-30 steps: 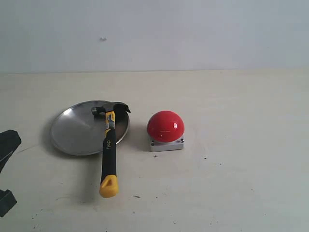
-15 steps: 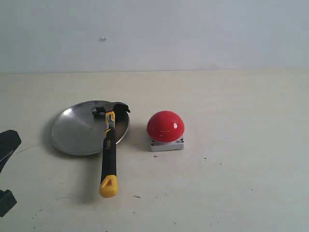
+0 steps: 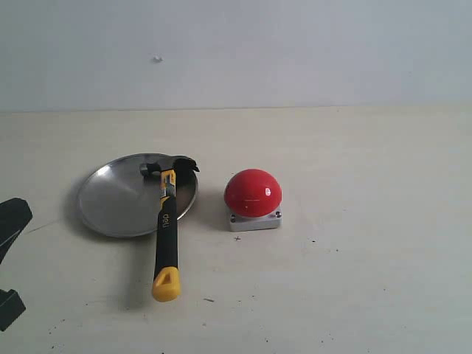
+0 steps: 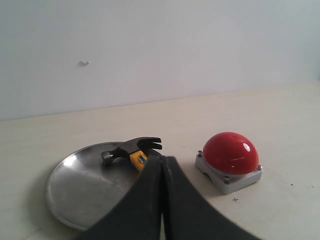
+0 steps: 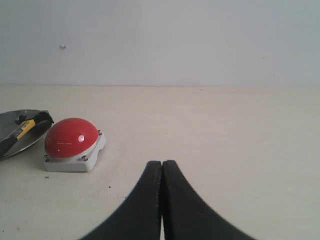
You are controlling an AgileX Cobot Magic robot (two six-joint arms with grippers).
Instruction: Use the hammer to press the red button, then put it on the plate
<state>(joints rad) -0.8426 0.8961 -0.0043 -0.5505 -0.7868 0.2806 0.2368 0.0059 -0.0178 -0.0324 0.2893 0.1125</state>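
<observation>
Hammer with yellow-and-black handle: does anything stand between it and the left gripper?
Nothing visible does: only bare table and the flat plate lie between the shut left gripper and the hammer, whose dark head rests on the round silver plate.

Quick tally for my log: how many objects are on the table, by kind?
Yellow-and-black-handled claw hammer with dark metal head: 1
Glossy red dome button on square grey base: 1
Round silver metal plate: 1
Total: 3

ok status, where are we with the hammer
Left gripper shut, empty; right gripper shut, empty. Yellow-and-black claw hammer lies head on the round silver metal plate, handle trailing off its rim. Glossy red dome button beside plate, nothing blocking it.
</observation>
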